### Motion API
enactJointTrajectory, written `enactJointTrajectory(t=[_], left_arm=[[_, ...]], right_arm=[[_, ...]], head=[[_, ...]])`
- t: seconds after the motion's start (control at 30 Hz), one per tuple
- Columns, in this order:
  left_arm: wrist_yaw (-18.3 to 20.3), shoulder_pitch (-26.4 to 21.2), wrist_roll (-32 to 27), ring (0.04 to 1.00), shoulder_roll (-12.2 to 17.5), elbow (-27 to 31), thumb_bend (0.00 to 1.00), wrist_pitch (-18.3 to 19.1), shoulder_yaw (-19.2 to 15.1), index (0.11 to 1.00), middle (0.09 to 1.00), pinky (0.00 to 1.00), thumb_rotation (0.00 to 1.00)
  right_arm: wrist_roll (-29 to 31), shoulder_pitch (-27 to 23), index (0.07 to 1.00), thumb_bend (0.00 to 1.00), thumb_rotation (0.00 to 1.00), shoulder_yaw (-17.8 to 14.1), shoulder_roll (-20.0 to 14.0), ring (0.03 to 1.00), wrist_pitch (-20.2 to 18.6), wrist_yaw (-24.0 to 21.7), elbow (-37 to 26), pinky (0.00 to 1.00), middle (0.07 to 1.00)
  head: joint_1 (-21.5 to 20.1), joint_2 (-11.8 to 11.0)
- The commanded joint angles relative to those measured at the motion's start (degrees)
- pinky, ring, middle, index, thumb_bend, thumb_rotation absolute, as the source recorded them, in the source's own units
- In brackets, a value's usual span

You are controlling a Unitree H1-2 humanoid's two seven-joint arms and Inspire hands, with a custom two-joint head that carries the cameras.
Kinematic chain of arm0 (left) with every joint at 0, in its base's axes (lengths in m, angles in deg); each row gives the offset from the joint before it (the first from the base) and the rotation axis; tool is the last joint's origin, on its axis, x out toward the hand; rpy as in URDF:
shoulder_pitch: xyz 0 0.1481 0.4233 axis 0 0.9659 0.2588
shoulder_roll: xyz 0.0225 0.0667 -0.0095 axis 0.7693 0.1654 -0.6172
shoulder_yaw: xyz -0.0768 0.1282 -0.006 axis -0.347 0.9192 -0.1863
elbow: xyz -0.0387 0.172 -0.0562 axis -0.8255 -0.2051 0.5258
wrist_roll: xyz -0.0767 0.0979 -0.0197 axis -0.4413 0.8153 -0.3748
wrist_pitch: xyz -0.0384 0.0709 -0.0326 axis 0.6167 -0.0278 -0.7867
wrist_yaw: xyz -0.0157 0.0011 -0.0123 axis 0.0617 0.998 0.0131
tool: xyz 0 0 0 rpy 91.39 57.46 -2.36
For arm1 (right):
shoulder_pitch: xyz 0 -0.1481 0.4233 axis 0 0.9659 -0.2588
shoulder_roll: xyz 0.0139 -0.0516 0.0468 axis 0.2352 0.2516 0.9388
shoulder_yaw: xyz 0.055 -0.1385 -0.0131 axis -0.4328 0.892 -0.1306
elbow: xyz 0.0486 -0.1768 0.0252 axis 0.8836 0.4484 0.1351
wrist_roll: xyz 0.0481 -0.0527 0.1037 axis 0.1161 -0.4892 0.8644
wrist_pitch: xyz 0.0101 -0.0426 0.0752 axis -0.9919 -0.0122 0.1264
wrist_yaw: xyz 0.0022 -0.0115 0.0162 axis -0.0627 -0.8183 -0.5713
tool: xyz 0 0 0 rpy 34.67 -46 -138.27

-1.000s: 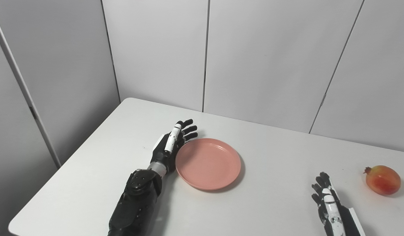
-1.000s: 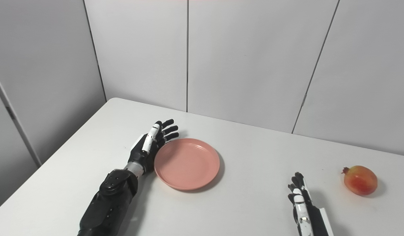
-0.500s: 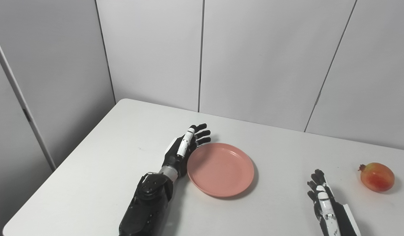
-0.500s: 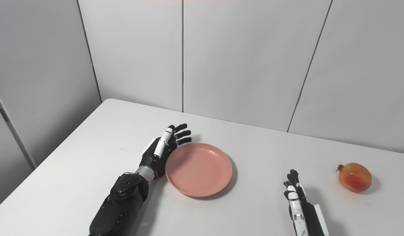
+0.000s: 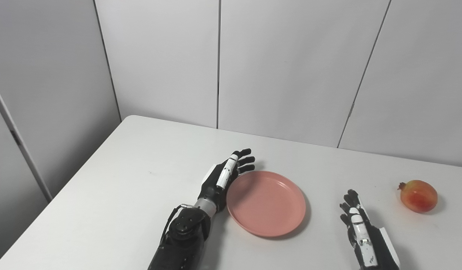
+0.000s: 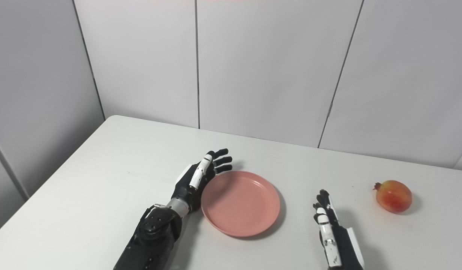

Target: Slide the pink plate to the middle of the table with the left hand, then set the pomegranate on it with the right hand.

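Left hand (image 5: 224, 177) on edge, fingers (image 5: 243, 160) extended and apart, palm against left rim of pink plate (image 5: 266, 202); nothing gripped. Plate flat near middle of white bench (image 5: 122, 180). Right hand (image 5: 356, 228) open, empty, near front edge. Pomegranate (image 5: 418, 195) toward right edge, well apart from plate.

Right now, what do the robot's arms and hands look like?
Both are mostly black. The left hand has black fingers with a white strip along one, a silvery wrist ring, and a chunky black forearm with a thin cable. The right hand looks alike, with white panels on its back and thumb.
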Motion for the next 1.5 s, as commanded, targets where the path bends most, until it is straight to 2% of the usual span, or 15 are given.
enactJointTrajectory(t=[0.0, 0.3, 0.6, 0.9, 1.07, 1.27, 1.47], left_arm=[[-0.3, 0.2, 0.8, 0.83, -0.6, 1.2, 0.36, 1.0, 0.6, 0.821, 0.839, 0.8, 1.0], [0.0, 3.5, 1.3, 0.83, -1.7, 5.3, 0.35, 2.4, 1.9, 0.825, 0.839, 0.8, 1.0], [-0.5, 4.7, 1.5, 0.845, -1.2, 5.6, 0.4, 1.6, 1.2, 0.845, 0.855, 0.81, 1.0], [0.0, 5.9, 0.9, 0.844, -0.6, 7.0, 0.39, 1.4, 0.4, 0.85, 0.858, 0.82, 1.0], [0.2, 6.0, 0.4, 0.84, -0.2, 7.5, 0.38, 1.7, 0.0, 0.847, 0.855, 0.81, 1.0], [0.6, 6.0, 0.1, 0.835, 0.1, 7.4, 0.38, 1.3, -0.4, 0.844, 0.853, 0.8, 1.0], [1.6, 6.2, -0.9, 0.843, 0.3, 7.1, 0.38, 0.9, -1.1, 0.847, 0.859, 0.82, 1.0]], right_arm=[[0.2, -1.9, 1.0, 0.13, 1.0, 0.0, 1.0, 0.993, 0.3, 0.6, -1.8, 1.0, 1.0], [-2.7, -2.4, 0.998, 0.14, 1.0, 1.4, 0.8, 0.979, 2.1, 1.0, -0.7, 0.99, 0.989], [-5.5, -2.8, 0.986, 0.17, 1.0, 1.9, 1.7, 0.964, 0.2, 2.1, -1.8, 0.98, 0.976], [-10.7, -3.4, 0.98, 0.24, 1.0, 3.3, 1.2, 0.976, -1.4, 2.6, -3.1, 0.99, 0.974], [-11.0, -4.0, 0.976, 0.27, 1.0, 2.5, 2.2, 0.965, -3.1, 3.3, -4.0, 0.99, 0.971], [-14.3, -5.2, 0.964, 0.32, 1.0, 2.8, 1.3, 0.947, -3.3, 4.1, -5.0, 0.95, 0.96], [-16.3, -5.9, 0.941, 0.39, 1.0, 2.0, 0.5, 0.94, -1.0, 5.2, -5.9, 0.9, 0.946]], head=[[-0.3, 0.1], [-4.2, 1.1], [-8.1, 2.7], [-15.8, 3.8], [-18.1, 3.9], [-23.1, 3.9], [-25.8, 2.7]])
